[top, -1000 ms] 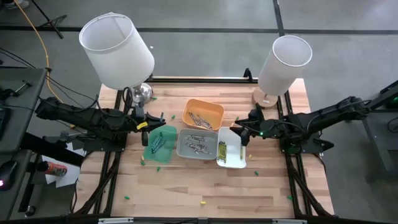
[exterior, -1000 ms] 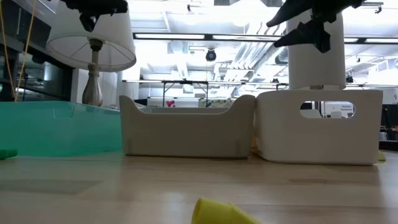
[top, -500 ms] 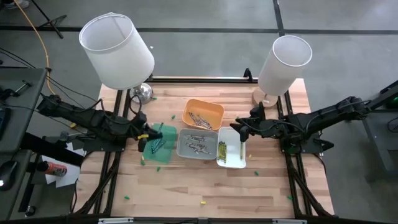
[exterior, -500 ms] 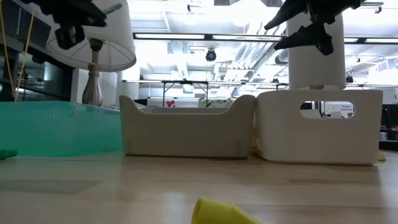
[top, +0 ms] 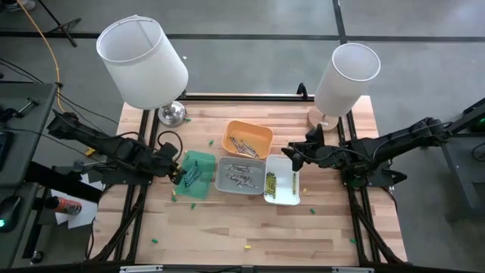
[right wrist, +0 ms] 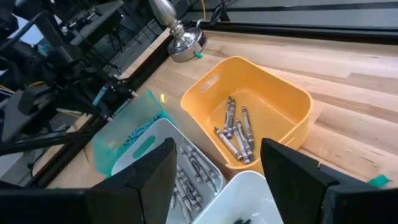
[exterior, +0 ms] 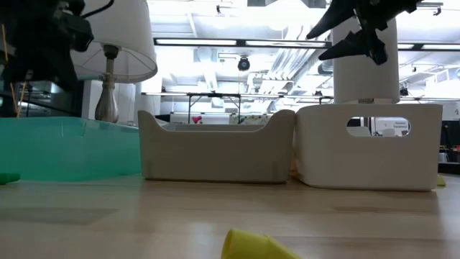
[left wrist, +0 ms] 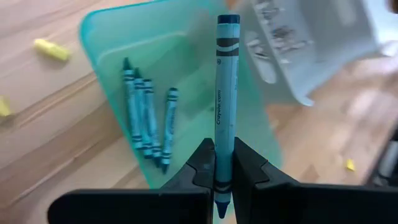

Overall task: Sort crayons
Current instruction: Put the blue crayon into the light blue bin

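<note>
Crayons (left wrist: 146, 115) in green tray (left wrist: 109, 37).

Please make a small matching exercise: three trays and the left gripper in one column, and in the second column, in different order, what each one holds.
Column 1:
1. orange tray
2. green tray
3. white tray
4. left gripper

Column 2:
A. yellow crayons
B. one blue crayon, clamped upright between the jaws
C. grey crayons
D. several blue crayons lying loose

Pairs: 1-C, 2-D, 3-A, 4-B
</note>
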Robot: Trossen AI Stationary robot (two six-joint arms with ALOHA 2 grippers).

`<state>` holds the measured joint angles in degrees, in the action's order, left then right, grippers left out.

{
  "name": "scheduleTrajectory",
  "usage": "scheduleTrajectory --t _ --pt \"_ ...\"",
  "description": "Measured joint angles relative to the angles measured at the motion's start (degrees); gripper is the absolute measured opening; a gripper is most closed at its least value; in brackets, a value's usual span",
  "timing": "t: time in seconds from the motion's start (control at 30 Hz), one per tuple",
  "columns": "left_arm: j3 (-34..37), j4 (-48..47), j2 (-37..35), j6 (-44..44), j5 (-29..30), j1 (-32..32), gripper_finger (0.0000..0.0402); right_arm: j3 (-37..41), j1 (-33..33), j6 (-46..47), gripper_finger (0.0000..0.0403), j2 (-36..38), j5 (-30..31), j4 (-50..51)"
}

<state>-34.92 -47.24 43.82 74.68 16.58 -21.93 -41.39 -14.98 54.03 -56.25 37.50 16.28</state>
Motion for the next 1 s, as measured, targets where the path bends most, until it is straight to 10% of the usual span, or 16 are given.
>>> scheduleTrajectory --t 1.0 --pt "-12.35 -2.35 31.18 8.39 4.71 0.15 0.0002 -0.07 0.0 -0.49 0.0226 -0.02 -0.51 12.73"
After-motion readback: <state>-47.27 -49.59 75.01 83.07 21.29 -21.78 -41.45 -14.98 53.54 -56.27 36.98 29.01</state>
